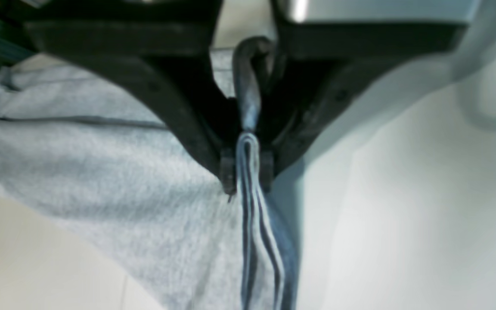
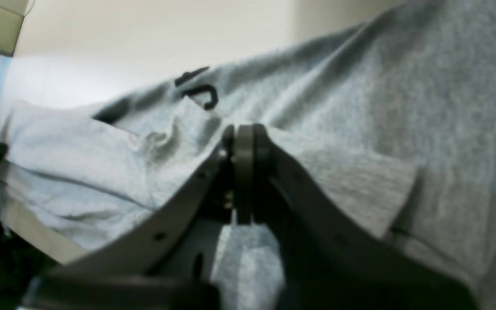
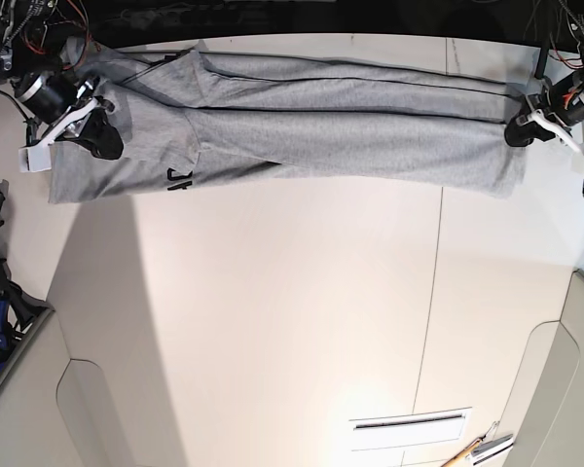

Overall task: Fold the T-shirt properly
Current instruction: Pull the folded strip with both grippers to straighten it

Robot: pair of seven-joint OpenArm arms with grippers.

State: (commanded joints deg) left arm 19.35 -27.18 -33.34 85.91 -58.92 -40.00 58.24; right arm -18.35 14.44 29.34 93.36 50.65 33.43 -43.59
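T-shirt [image 3: 311,126] lies stretched lengthwise across the far edge of the white table [image 3: 292,321], light heather-grey, folded into a long band with several lengthwise creases. Right gripper [image 3: 95,136], at base view's left end, is closed empty over the cloth there; right wrist view shows its jaws pressed together with nothing between them, above the grey fabric [image 2: 243,142], a bit of black lettering [image 2: 200,92] visible just beyond the fingertips. In base view a scrap of the same black print [image 3: 180,178] shows near the shirt's lower edge, close to that gripper. Left gripper [image 3: 522,130], at base view's right end, holds the opposite end; left wrist view shows its jaws clamped on a bunched edge of several stacked layers [image 1: 250,172], which hang below the tips in narrow folds, while the rest of the grey cloth spreads off to the side. Between the two grippers the shirt lies fairly straight. A pencil-like tool [image 3: 472,451] lies at the near edge of the table, well apart from the shirt.
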